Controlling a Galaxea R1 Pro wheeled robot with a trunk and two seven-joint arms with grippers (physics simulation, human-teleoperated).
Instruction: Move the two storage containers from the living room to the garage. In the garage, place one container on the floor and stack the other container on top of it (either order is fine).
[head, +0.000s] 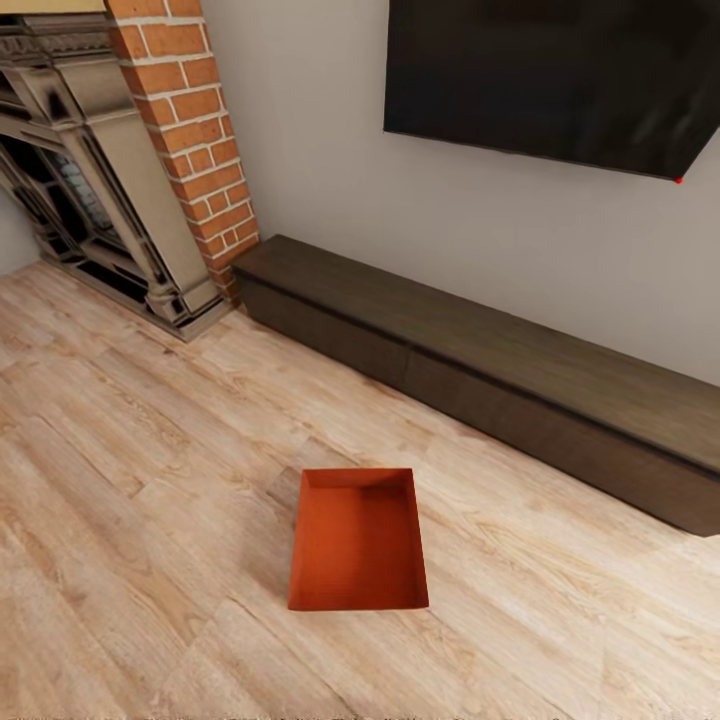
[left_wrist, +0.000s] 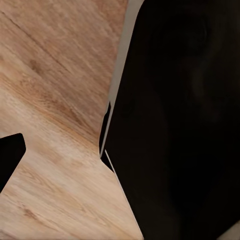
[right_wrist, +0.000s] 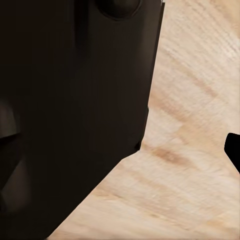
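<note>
Fingers above bare planks; storage container well apart from bench.

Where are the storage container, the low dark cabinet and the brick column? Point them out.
storage container (head: 358, 545), head view, inner bottom.
low dark cabinet (head: 470, 340), head view, top surface.
brick column (head: 190, 130), head view, front face.

The storage container is a plain orange-red, darker in the shade under its far wall, and it sits on a light wood plank floor of pale beige streaked with tan grain and brown knots. The long low cabinet is dark brown with a faint wood grain, the wall behind it flat off-white, and the television black with one tiny red dot at its corner. The brick column is orange-red with pale mortar lines, beside a grey-beige fireplace surround with black recesses.
</note>
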